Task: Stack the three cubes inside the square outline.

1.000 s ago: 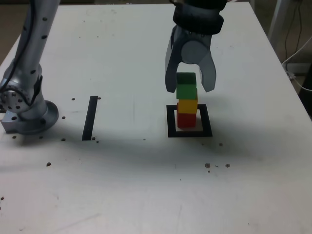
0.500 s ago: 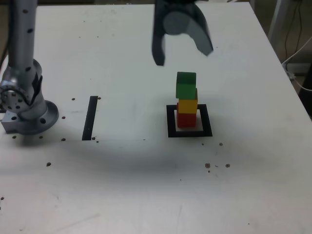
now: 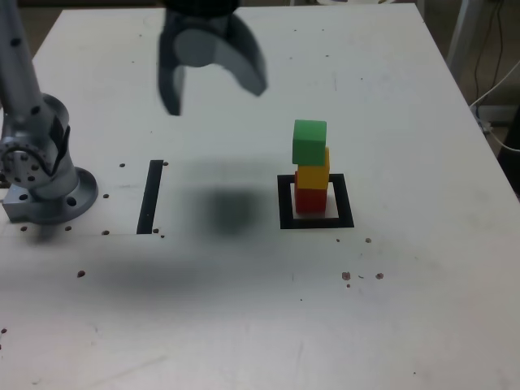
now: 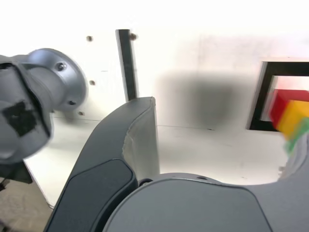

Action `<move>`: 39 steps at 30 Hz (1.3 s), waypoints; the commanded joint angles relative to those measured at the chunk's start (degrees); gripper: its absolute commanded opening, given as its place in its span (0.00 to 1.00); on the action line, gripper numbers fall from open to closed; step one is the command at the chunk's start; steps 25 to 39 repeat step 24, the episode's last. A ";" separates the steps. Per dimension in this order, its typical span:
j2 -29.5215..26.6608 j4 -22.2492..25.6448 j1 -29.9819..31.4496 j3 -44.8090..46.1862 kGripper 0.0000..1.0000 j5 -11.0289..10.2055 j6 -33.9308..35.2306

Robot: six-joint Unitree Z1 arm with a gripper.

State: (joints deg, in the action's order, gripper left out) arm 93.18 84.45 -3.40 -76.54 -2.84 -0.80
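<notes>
The three cubes stand as one tower inside the square outline [image 3: 316,202]: red cube [image 3: 310,200] at the bottom, yellow cube [image 3: 314,175] on it, green cube [image 3: 309,141] on top, set slightly toward the exterior view's left. My gripper [image 3: 216,96] hangs open and empty high above the table, well to the exterior view's left of the tower. In the wrist view one dark finger [image 4: 140,140] fills the foreground, and the red cube [image 4: 285,104], yellow cube [image 4: 295,118] and a blurred green cube [image 4: 300,135] show at the edge beside the square outline [image 4: 263,96].
A straight black tape strip [image 3: 151,197] lies on the white table [image 3: 244,309] between the arm's grey base [image 3: 45,175] and the tower. Small dark specks dot the tabletop. Cables hang off the table's far right edge.
The gripper let go of the green cube, opened wide, rose and swung toward the exterior view's left. The tower has stayed standing in the outline.
</notes>
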 commanded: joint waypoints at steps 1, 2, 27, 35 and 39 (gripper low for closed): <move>-1.70 -0.83 -0.03 3.19 1.00 -0.15 0.09; -2.18 -1.27 0.02 4.48 1.00 -0.10 0.09; -8.72 -19.56 0.16 27.08 1.00 2.70 0.10; -8.72 -19.56 0.16 27.08 1.00 2.70 0.10; -8.72 -19.56 0.16 27.08 1.00 2.70 0.10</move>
